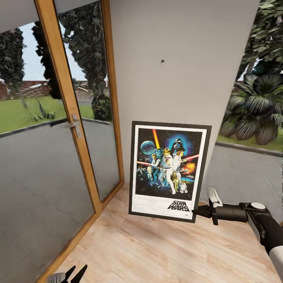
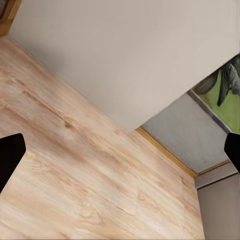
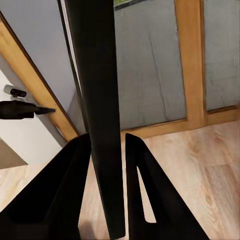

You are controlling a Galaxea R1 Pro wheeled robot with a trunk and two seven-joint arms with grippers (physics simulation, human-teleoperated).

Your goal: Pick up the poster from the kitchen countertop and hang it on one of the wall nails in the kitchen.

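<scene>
The Star Wars poster (image 1: 169, 169) hangs upright and slightly tilted just above the wooden floor, in front of a grey wall panel. My right gripper (image 1: 203, 211) is shut on the poster's lower right edge. In the right wrist view the frame edge (image 3: 97, 100) runs as a dark bar between the two black fingers (image 3: 142, 190). A small dark wall nail (image 1: 162, 61) sticks out of the wall well above the poster's top edge. My left gripper (image 1: 67, 275) hangs low at the bottom left, open and holding nothing; its fingertips (image 2: 10, 157) sit wide apart over the floor.
A glass door in a wooden frame (image 1: 65, 90) with a metal handle (image 1: 74, 124) stands left of the wall panel (image 1: 177, 47). A tall window (image 1: 251, 118) with plants outside lies to the right. Light wooden floor (image 1: 157, 251) spreads below.
</scene>
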